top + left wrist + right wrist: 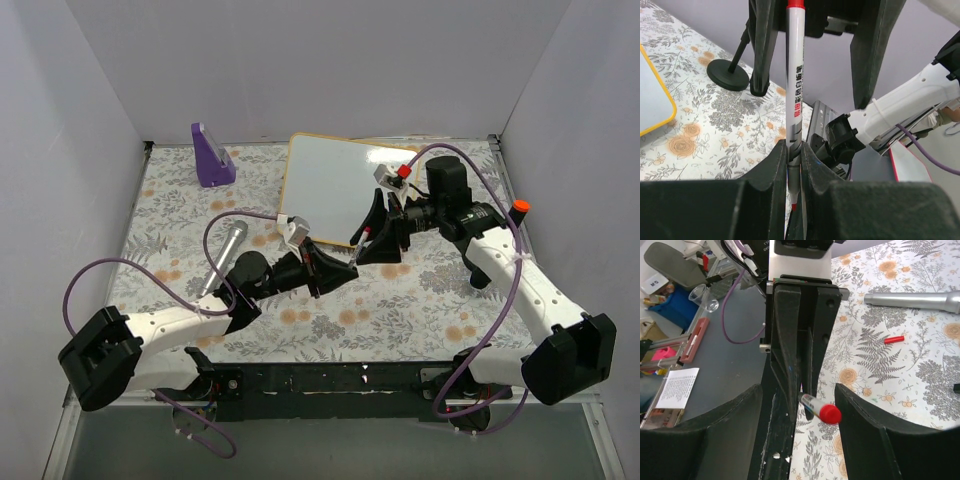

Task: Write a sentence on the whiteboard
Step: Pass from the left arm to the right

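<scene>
Cataloguing one moment on a grey-and-orange floral-patterned tabletop (400, 300).

Item: left gripper (794, 147), a black two-finger pincer pressed together on a white-barrelled marker (794, 75) with red ends and printed lettering. It is pinched low on the barrel, which rises straight between the fingers.

Item: right gripper (797, 390), black fingers spread wide to either side of the marker's red end. Neither finger is seen touching it.

Item: small rectangular glossy white whiteboard (335, 185) with a thin yellow-orange frame. It lies flat at the far middle of the table, just beyond both grippers, and the marker is near its near edge. Its face bears no visible writing.

Item: purple wedge-shaped stand (212, 155), left of the whiteboard.

Item: silver metal cylinder (225, 255), lying beside the left arm.

Item: small red cap (894, 339), loose on the tabletop.
</scene>
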Controlling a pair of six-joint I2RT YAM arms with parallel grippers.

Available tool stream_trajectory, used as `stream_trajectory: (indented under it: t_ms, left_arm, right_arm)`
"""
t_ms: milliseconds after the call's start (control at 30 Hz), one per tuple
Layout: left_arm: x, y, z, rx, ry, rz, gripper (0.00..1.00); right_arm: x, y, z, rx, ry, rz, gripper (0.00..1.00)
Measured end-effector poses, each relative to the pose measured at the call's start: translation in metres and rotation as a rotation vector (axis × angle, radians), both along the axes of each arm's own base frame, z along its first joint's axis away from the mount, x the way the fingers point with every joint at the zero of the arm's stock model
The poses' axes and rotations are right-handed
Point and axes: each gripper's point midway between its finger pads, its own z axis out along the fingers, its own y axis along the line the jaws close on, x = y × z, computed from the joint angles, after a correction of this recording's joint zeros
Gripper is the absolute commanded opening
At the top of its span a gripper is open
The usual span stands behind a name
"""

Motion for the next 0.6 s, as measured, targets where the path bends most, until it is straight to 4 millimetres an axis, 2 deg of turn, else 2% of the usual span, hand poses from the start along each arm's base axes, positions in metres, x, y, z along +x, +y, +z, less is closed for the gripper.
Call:
stream_trajectory:
  t_ms: [267, 333, 600]
  left_arm:
    - [0.008, -0.007, 0.016, -0.029, -0.012, 0.008, 0.00]
    - [0.008, -0.008, 0.016, -0.021, -0.020, 0.005, 0.00]
    - [0.004, -0.011, 0.008, 0.097, -0.060, -0.037, 0.00]
  right_arm:
    - [0.000, 0.009, -0.005, 0.008, 0.032, 0.023, 0.58]
    - [-0.001, 0.009, -0.010, 0.003, 0.049, 0.023, 0.54]
    - [-0.006, 0.006, -0.020, -0.006, 0.048, 0.030, 0.52]
